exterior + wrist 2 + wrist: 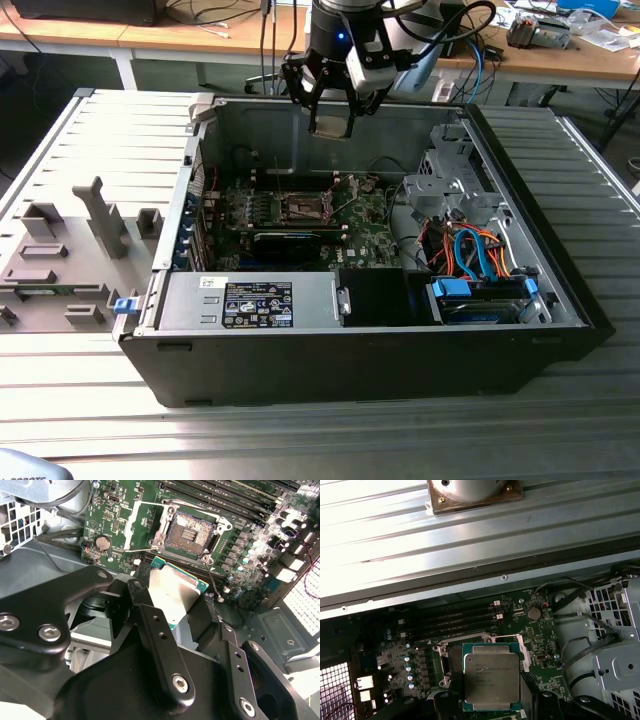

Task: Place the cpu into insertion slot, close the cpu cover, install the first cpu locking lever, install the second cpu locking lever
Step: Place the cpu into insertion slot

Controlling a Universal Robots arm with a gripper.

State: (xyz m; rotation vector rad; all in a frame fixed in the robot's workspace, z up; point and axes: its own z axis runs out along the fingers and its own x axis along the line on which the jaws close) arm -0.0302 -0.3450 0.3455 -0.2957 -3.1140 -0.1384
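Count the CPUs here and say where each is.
1. The cpu is held by the gripper above the motherboard, outside the empty insertion slot. Others may lie hidden in the case.

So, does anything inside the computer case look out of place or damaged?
Nothing stands out. The hand holds the cpu above the board; the insertion slot is empty and looks intact, its cpu cover swung open beside it.

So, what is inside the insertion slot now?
In the second wrist view the insertion slot holds only its bare contact grid, no chip. The cpu is held in the gripper, not yet in the slot. In the first wrist view the cpu covers most of the slot.
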